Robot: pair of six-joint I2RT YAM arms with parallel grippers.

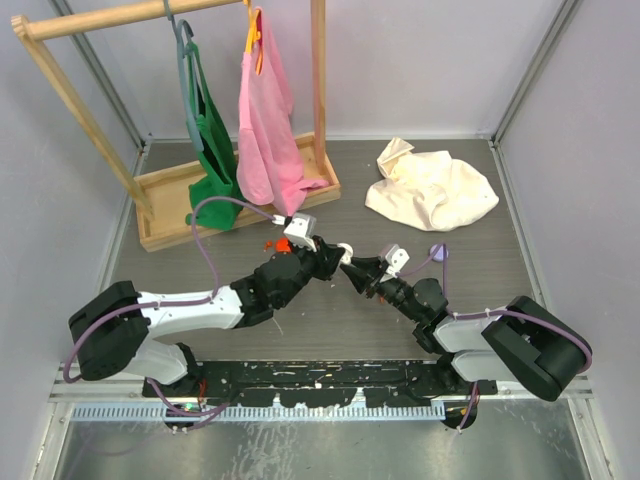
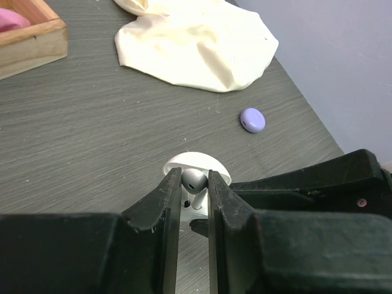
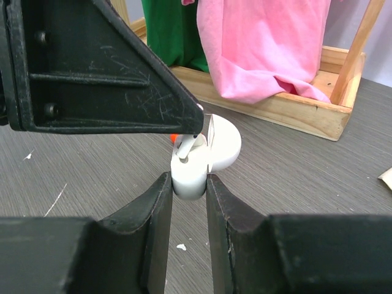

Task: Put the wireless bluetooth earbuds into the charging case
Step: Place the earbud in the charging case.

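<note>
White charging case (image 1: 346, 249), top view: held above the grey table (image 1: 330, 330), right between the two arm tips.
Left end effector (image 1: 336, 260), top view: at the charging case's left side; its grip cannot be read from above.
Right end effector (image 1: 356, 271), top view: at the charging case's near right side, tip close to the left one.
Lilac case (image 1: 437, 252), top view: right of the charging case, well apart.
Cream cloth (image 1: 430, 185), top view: beyond the charging case, to the right.
Wooden rack (image 1: 165, 232), top view: beyond the charging case, to the left, with a green bag (image 1: 212, 150) and a pink bag (image 1: 265, 120) hanging on it.
White earbud (image 2: 193, 182), left wrist view: pinched between the left fingers (image 2: 162, 208), head up and stem down, just in front of the charging case's raised lid.
Left grip, left wrist view: the left end effector is clenched on the white earbud.
Right grip, right wrist view: the right fingers (image 3: 156, 214) clamp the rounded base of the charging case from both sides, its lid tipped open on the far side.
Earbud stem, right wrist view: it meets the top of the base, under the left end effector's tip.
</note>
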